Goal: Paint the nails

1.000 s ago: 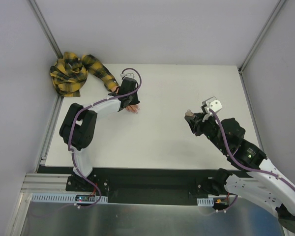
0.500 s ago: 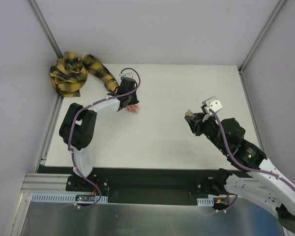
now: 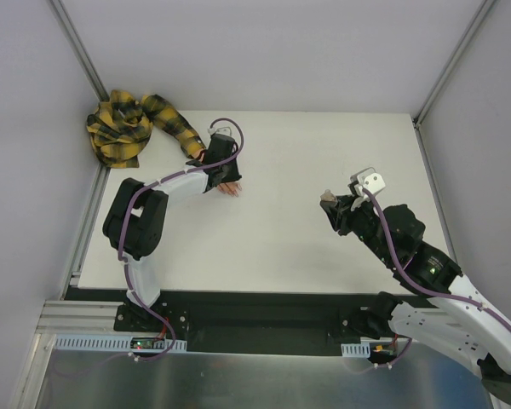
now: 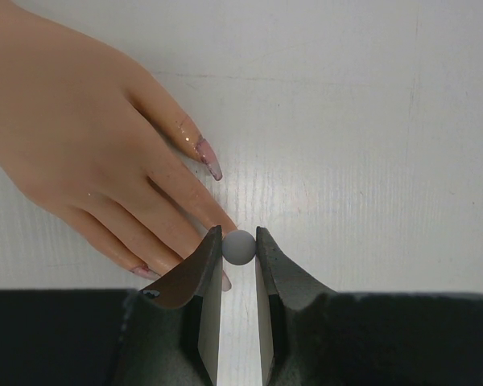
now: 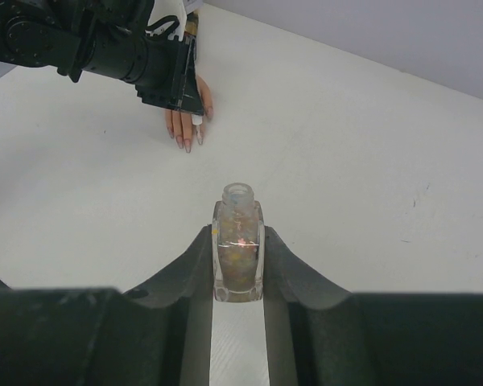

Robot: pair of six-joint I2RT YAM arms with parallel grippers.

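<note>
Left hand (image 4: 239, 233) clamps grey-tipped applicator (image 4: 239, 248) just beside mannequin nails (image 4: 207, 153). Right hand (image 5: 238, 232) grips uncapped glitter-polish bottle (image 5: 238, 259).

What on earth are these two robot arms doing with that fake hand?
It's a nail-painting setup. The left arm's fingers pinch a small grey-tipped stick, probably the polish brush, right at a fingertip of the mannequin hand lying on the table. The right arm's fingers hold the open nail-polish bottle upright, well off to the side. The nails look pinkish.
</note>
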